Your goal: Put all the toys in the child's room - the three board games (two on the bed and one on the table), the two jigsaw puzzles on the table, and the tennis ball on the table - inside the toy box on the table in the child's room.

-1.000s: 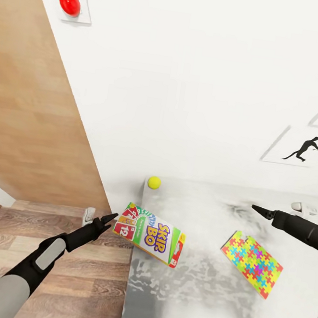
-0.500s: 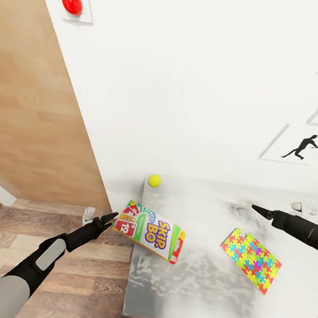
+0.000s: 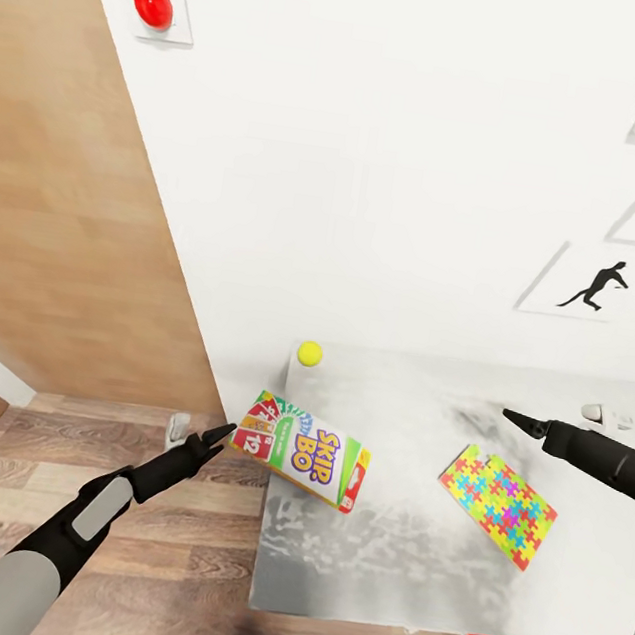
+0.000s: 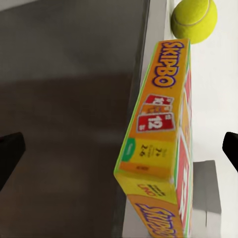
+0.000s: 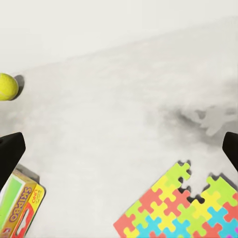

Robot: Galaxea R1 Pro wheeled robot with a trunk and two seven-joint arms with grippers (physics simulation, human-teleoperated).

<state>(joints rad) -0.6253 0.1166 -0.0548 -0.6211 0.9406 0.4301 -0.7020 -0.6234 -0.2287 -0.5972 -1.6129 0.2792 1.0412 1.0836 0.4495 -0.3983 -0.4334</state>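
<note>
Just beyond left gripper (image 3: 221,434) tips: board game (image 3: 301,449), overhanging table (image 3: 404,562) edge.

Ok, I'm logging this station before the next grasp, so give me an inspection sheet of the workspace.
Surface: pale grey table, mottled top.
Job's things: Skip-Bo board game overhanging the table's left edge; tennis ball at the far corner; jigsaw puzzle lying flat.
Clutter: nothing seen.
Hands: left hand open beside the game; right hand open above the table.
Cables: nothing seen.
Surroundings: white wall, red wall button, silhouette pictures, wood-plank floor.
</note>
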